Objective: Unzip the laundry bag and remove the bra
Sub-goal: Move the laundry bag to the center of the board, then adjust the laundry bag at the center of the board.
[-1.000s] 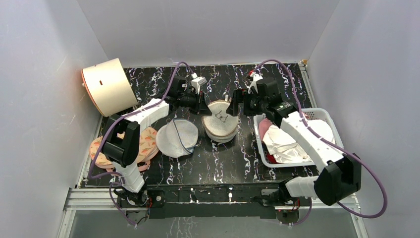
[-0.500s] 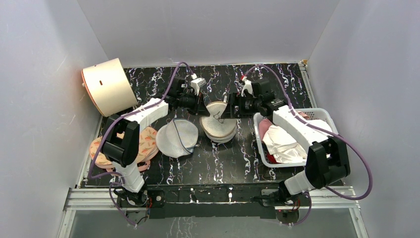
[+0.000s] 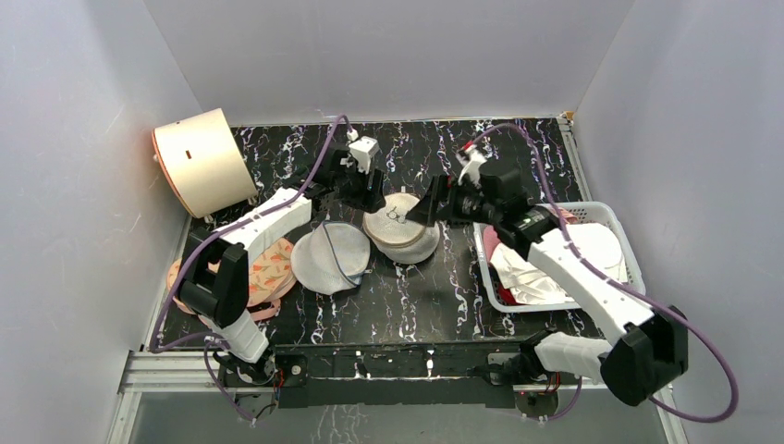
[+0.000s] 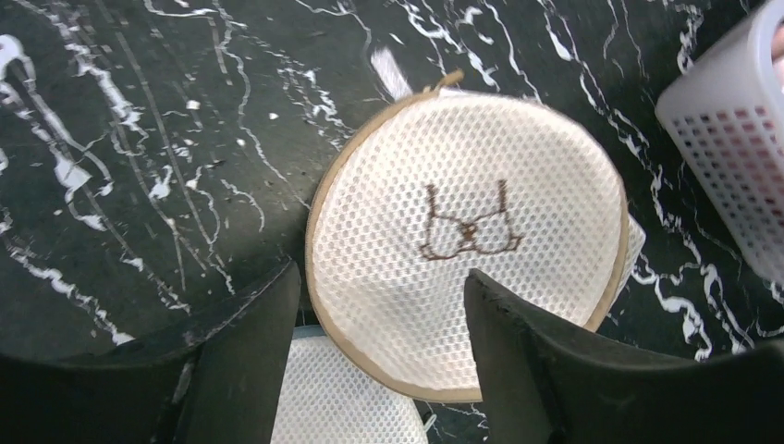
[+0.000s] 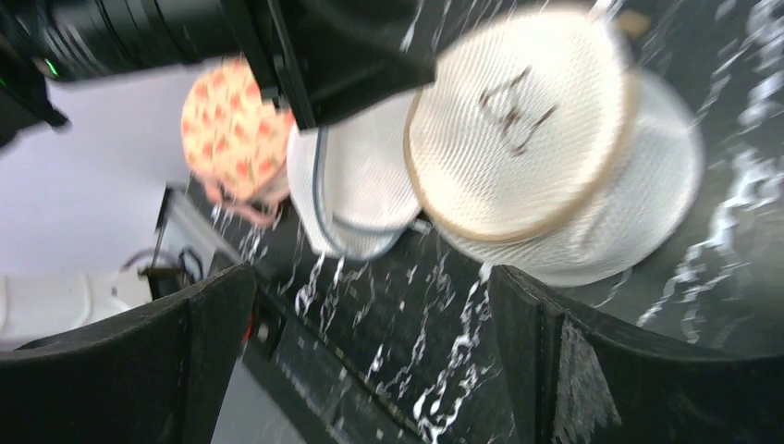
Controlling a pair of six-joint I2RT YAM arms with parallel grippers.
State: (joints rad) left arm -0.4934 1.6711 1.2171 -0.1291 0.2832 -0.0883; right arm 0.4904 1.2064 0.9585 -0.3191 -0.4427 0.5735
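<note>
The laundry bag [image 3: 399, 228] lies on the black marbled table, a round cream mesh drum with a tan rim and a small line drawing on its flat face [image 4: 471, 231]. In the right wrist view the flat face [image 5: 518, 129] sits askew over the white mesh body below it. My left gripper [image 3: 370, 196] hovers at the bag's far left edge, open, with the rim showing between its fingers [image 4: 245, 361] and nothing pinched. My right gripper [image 3: 422, 209] is open just right of the bag, and only table shows between its fingers [image 5: 545, 361]. The bra is in view.
A white dome-shaped mesh bag [image 3: 331, 257] with a dark zipper line touches the laundry bag's left side. A peach printed bra [image 3: 263, 268] lies further left. A cream cylinder [image 3: 203, 162] stands at the back left. A white basket [image 3: 618, 231] of clothes sits on the right.
My left gripper has opened and let go of the bag's rim. The bag's tilted face has dropped flatter and slid a little left. The right arm has swung and drawn back slightly.
</note>
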